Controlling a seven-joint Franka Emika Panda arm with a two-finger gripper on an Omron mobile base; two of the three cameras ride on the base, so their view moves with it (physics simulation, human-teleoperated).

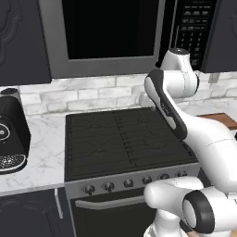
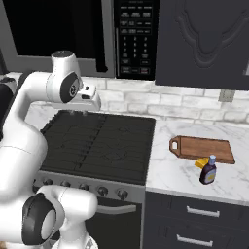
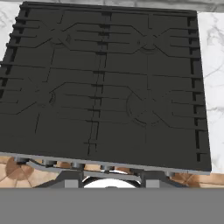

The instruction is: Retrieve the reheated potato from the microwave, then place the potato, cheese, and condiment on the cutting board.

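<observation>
Above the front half of the black stove (image 2: 97,143), the white arm's tool (image 2: 86,110) hangs pointing down, just below and in front of the microwave (image 2: 68,34), whose dark glass door looks closed. Whether the tool's tips stand apart or together cannot be told, as the hand hides them in both base views and they are hard to make out in the hand view; nothing is seen in their hold. Directly beneath the tool, the hand view looks down on the stove's dark grates. Well off to the tool's right, on the marble surface (image 2: 170,175), lies the reddish-brown cutting board (image 2: 202,149), its rounded handle end turned toward the stove. Just beyond the board's near edge stands the condiment (image 2: 208,170), a dark bottle with a bluish cap, and the yellow cheese (image 2: 200,163) sits touching it on the stove side. Far to the tool's left, a black coffee machine (image 1: 10,132) rests on the surface.
</observation>
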